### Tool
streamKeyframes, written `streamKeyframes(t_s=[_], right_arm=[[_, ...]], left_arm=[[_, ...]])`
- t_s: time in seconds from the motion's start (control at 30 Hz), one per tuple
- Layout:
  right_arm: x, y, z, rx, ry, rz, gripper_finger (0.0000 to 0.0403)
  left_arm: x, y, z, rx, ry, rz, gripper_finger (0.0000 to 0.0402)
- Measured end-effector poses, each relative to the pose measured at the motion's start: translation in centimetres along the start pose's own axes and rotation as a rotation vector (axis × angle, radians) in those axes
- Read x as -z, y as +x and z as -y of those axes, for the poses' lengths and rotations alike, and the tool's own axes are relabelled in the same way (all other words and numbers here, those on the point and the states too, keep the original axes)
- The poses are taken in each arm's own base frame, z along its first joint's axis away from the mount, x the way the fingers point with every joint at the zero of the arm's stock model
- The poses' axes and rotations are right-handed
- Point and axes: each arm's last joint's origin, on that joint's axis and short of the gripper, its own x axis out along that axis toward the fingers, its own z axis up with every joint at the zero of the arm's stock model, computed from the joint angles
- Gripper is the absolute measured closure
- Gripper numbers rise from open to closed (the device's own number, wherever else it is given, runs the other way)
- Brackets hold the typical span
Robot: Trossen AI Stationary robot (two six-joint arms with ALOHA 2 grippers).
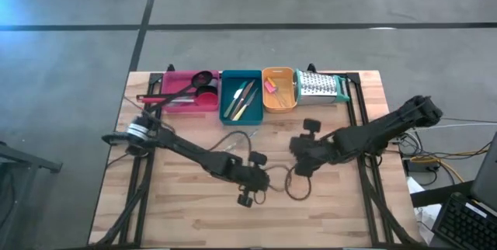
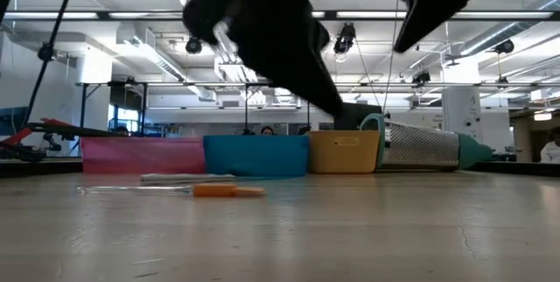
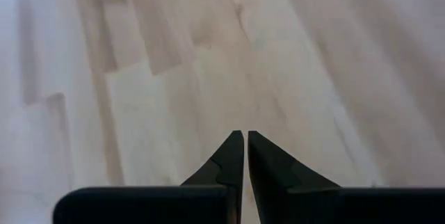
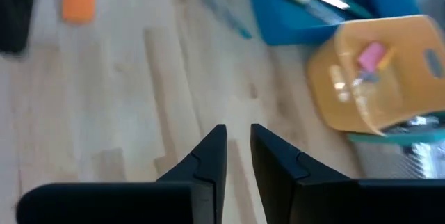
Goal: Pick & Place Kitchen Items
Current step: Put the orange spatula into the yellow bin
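While both grippers hover empty over mid-table, the left gripper (image 3: 243,140) pinched closed and the right gripper (image 4: 238,135) with only a narrow gap, 1 orange-handled knife (image 2: 206,191) lies on the wood before the teal tray (image 1: 241,95), unsorted. Other utensils fill the 3 trays. Risk: narrow jaws could skid the thin knife instead of catching it.

You're looking at 3 rectangular plastic trays lining the far edge of the light wooden table (image 1: 186,211): pink (image 1: 180,88), teal (image 1: 241,79), orange (image 1: 279,99), with a metal box grater (image 1: 320,87) lying beside them.
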Motion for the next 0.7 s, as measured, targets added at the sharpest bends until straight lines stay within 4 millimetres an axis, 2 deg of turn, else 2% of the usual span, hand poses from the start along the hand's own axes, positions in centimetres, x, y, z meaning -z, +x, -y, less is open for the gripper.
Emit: streamKeyframes(t_s=[0.2, 0.37, 0.47, 0.7], right_arm=[[1.8, -3.4, 3.1, -0.027, 0.111, 0.114, 0.0358], [3.5, -4.5, 4.6, -0.078, 0.197, 0.216, 0.0365], [4.5, -4.3, 4.9, -0.098, 0.224, 0.258, 0.0365], [6.4, -3.0, 4.9, -0.095, 0.22, 0.246, 0.0365]], left_arm=[[0.2, 3.6, 0.5, 0.042, 0.035, -0.048, 0.0376], [-0.2, 4.9, 0.5, 0.073, 0.071, -0.08, 0.0376], [-0.5, 3.9, 0.0, 0.055, 0.094, -0.158, 0.0376], [0.7, -1.4, -1.0, 0.008, 0.083, -0.355, 0.039]])
